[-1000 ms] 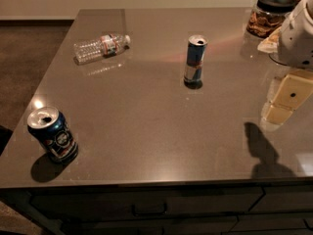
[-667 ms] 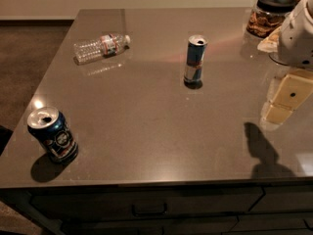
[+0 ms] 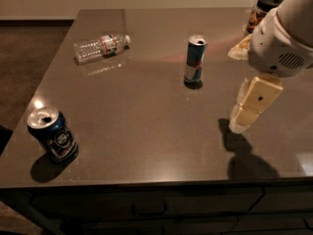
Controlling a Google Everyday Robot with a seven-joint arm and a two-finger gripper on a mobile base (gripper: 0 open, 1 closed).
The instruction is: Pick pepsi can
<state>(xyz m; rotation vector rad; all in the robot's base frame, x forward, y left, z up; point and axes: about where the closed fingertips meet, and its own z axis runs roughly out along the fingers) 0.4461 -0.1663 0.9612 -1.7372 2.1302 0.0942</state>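
The pepsi can, short and dark blue with an opened silver top, stands slightly tilted near the front left corner of the dark table. My gripper hangs from the white arm over the right side of the table, pointing down and to the left, a little above the surface, with its shadow beside it. It is far to the right of the pepsi can and holds nothing that I can see.
A slim blue-and-silver energy drink can stands upright at the table's middle back. A clear plastic bottle lies on its side at the back left. A dark-lidded jar sits at the back right.
My gripper has moved a little to the left over the table. The cans and the bottle have not moved.
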